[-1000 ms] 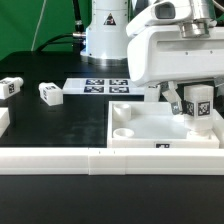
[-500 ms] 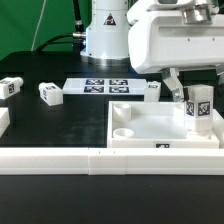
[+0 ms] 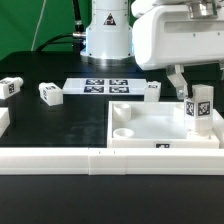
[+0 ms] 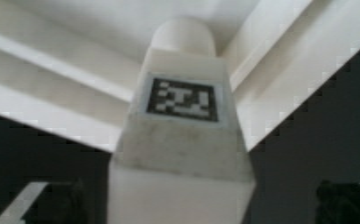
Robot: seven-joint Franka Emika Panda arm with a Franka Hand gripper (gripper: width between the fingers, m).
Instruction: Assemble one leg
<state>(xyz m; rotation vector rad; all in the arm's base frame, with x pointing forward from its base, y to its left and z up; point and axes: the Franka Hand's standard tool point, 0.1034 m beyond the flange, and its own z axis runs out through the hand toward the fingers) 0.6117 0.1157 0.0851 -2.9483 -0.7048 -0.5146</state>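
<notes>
Obs., exterior view: the leg [image 3: 201, 110] stands upright inside the white panel [image 3: 150, 122], at the panel's near corner on the exterior view's right. Its lower end meets the panel floor. Whether it is seated in a hole there cannot be told, as the base is not clearly resolved. Two round holes [image 3: 122, 131] show at the panel's corners on the exterior view's left, both unfilled.

The hand [image 3: 197, 82] hangs directly over the leg's top, with one finger [image 3: 180, 82] visible just to the exterior view's left of the leg and clear of it. The other finger is not made out in this view.

Wrist view: the leg fills the centre and its black-and-white tag [image 4: 182, 98] faces the camera. The two dark fingertips [image 4: 31, 203] sit out at either side of the leg with a gap on each side. Hand is released and grasps nothing.

Elsewhere on the black bench [image 3: 60, 122]:
- a spare peg [image 3: 50, 93] lies on its side, well to the exterior view's left of the panel
- a second spare [image 3: 10, 86] lies near the left edge
- a third spare [image 3: 152, 90] lies just behind the panel
- the marker board [image 3: 100, 85] lies flat in front of the arm's base [image 3: 105, 35]
- a long white rail [image 3: 70, 160] runs across the foreground
</notes>
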